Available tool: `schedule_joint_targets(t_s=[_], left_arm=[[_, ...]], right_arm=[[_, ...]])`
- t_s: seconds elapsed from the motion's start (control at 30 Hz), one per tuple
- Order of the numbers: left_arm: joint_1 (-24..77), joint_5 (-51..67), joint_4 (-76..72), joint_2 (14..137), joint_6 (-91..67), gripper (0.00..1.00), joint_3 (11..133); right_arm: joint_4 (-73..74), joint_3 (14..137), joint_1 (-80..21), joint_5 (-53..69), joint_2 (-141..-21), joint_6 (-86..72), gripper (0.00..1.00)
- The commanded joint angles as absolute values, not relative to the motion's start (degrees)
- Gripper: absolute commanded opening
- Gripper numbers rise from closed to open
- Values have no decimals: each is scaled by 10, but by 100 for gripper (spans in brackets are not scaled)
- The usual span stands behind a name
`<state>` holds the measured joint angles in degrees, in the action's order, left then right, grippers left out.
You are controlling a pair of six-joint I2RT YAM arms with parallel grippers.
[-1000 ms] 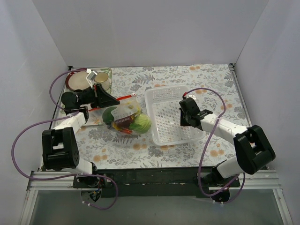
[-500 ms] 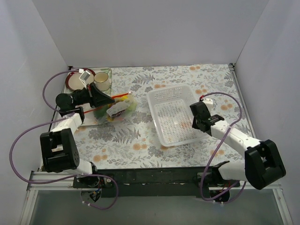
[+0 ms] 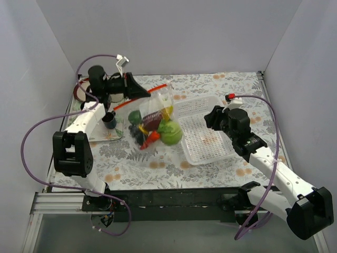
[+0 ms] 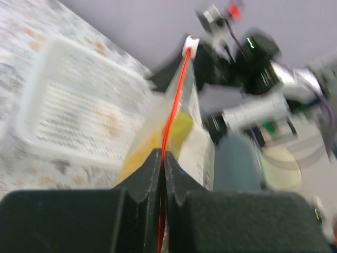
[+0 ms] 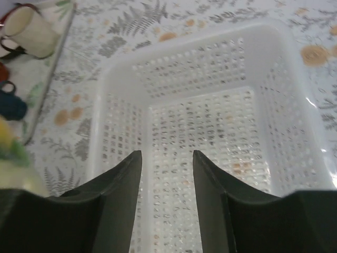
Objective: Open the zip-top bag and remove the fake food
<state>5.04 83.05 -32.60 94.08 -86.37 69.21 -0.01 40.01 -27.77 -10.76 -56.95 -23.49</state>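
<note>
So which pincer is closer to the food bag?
Left. The left pincer grips the zip-top bag by its strip; the right pincer is open over the white basket, apart from the bag.

White arm links (image 3: 83,122) — black joint blocks (image 3: 67,158), looping purple cables (image 3: 22,153), matte black pincer fingers (image 5: 118,190), small red tag (image 3: 230,97)

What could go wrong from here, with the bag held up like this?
The left gripper pinches only the zip strip of the zip-top bag, and the fake food hangs heavy below: it may slip out. The right gripper is open over the basket, not on the bag, so the mouth may not get pulled apart.
</note>
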Motion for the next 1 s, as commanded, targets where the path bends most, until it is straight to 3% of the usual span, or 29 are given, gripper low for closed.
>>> schedule_joint_targets(t_s=[0.0, 0.13, 0.4, 0.7, 0.97], left_arm=[[92, 522, 357, 933, -372, 0, 843], [101, 493, 348, 848, -345, 0, 767], [126, 472, 449, 766, -272, 0, 800], [154, 472, 533, 737, -234, 0, 817], [167, 460, 499, 722, -220, 0, 765]], right_arm=[[-112, 411, -279, 21, -556, -211, 56], [-188, 415, -279, 120, -585, -213, 62], [-259, 454, -279, 212, -667, -202, 65], [-282, 442, -279, 228, -706, -187, 66], [-401, 409, -279, 412, -689, -188, 67]])
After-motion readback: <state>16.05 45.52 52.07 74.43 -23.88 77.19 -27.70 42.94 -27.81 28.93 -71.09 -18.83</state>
